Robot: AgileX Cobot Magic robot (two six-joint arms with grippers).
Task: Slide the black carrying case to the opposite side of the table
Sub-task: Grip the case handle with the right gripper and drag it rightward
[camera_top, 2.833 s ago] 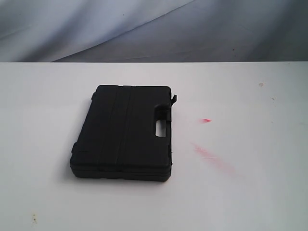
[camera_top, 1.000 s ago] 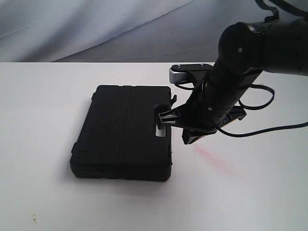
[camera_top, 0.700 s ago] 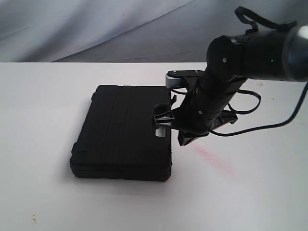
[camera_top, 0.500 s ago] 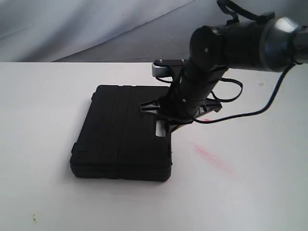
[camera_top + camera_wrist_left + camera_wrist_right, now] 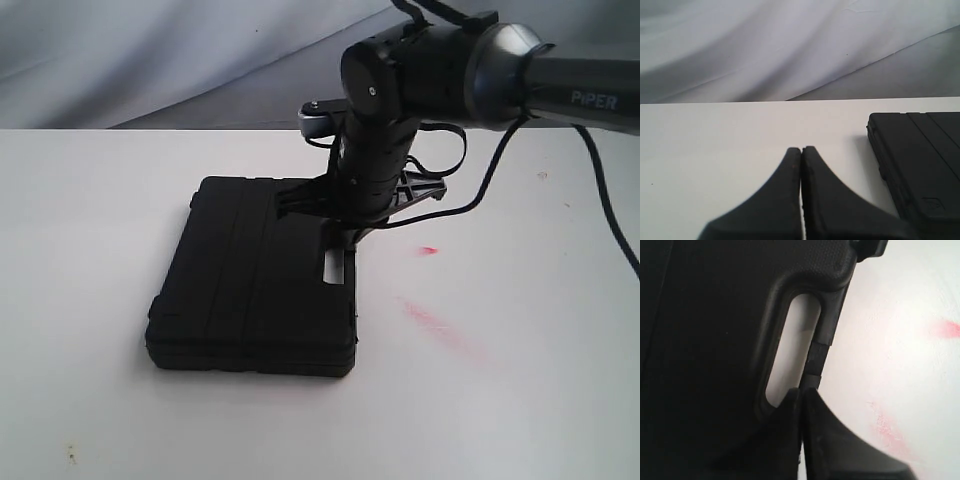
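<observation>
Pointing at case handle, right pincer tips pressed together.

the right arm reaches in from the upper right of the exterior frame, and its black wrist bends steeply downward near the upper centre. the right end effector has its fingers pressed together with no gap. the left end effector is likewise closed tight, tips touching.
</observation>
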